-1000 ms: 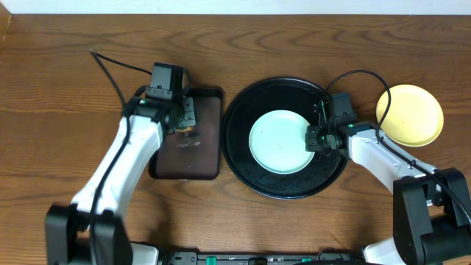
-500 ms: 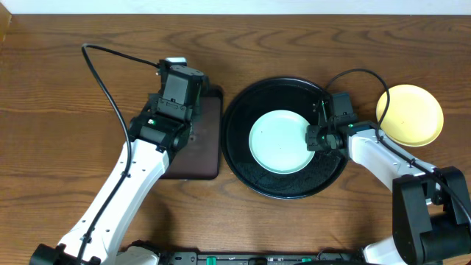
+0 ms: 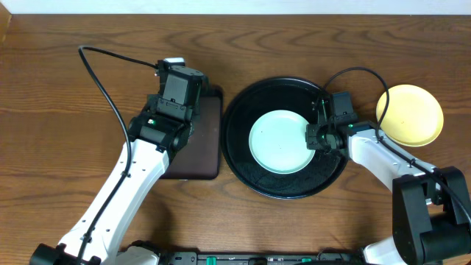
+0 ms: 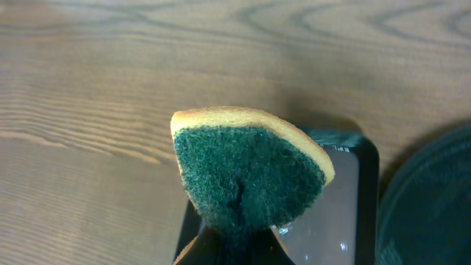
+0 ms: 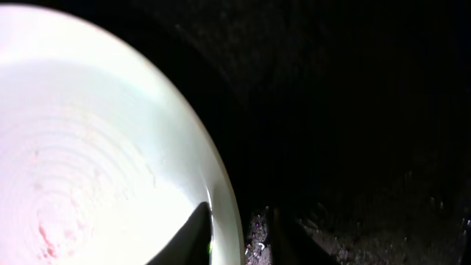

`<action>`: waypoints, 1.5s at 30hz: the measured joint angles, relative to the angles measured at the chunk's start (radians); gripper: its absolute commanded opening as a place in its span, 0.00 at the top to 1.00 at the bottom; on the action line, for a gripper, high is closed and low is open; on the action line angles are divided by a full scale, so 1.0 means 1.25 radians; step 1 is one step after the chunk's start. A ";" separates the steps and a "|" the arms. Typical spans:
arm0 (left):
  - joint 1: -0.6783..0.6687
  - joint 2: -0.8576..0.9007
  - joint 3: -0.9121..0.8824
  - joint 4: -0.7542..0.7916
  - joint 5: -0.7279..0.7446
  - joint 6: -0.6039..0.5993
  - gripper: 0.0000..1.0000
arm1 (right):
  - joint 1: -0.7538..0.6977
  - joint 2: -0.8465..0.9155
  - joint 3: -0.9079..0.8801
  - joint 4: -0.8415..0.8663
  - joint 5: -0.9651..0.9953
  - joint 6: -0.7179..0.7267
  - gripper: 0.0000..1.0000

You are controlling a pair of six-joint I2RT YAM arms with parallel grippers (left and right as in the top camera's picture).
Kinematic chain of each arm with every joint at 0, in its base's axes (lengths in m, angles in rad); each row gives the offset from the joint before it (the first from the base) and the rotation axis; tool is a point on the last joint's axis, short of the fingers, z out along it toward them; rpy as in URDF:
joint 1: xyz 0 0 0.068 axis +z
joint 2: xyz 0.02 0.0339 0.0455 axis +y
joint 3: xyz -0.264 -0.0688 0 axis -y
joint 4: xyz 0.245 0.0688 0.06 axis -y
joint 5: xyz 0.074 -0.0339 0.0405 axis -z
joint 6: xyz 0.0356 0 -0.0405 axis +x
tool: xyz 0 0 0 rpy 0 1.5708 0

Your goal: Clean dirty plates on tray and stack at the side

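A pale mint plate [image 3: 280, 141] lies in the middle of the round black tray [image 3: 250, 173]. My right gripper [image 3: 318, 138] is closing on the plate's right rim. In the right wrist view its fingers [image 5: 239, 239] straddle the rim of the plate [image 5: 96, 147], which has a faint pinkish smear. A pale yellow plate [image 3: 410, 115] lies on the table right of the tray. No third plate shows. My left gripper [image 4: 239, 246] is shut on a green and yellow sponge [image 4: 250, 173], held above the brown tray's far left corner; in the overhead view the arm [image 3: 176, 103] hides the sponge.
A smaller rectangular dark brown tray [image 3: 210, 143] lies left of the black tray, also in the left wrist view [image 4: 346, 199]. The black tray's rim [image 4: 434, 206] shows at that view's right edge. Cables trail from both arms over the wooden table.
Over the last second my left gripper has risen off the brown tray with the sponge and moved a little away, and is still moving. The right arm and plates have not moved.
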 measured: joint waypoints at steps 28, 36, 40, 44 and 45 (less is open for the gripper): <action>0.016 0.048 -0.016 0.080 -0.004 -0.046 0.92 | -0.015 0.000 -0.003 0.049 -0.009 0.046 0.99; 0.045 0.047 -0.015 0.056 0.085 -0.039 0.93 | -0.015 0.000 -0.003 0.047 -0.009 0.046 0.99; 0.086 0.047 0.027 -0.075 0.152 -0.039 0.93 | -0.015 0.000 -0.003 0.046 -0.010 0.046 0.99; 0.138 0.078 0.189 -0.269 0.215 -0.040 0.93 | -0.015 0.000 -0.003 0.047 -0.009 0.046 0.99; 0.147 0.092 0.235 -0.309 0.226 -0.039 0.93 | -0.015 0.000 -0.003 0.046 -0.010 0.046 0.99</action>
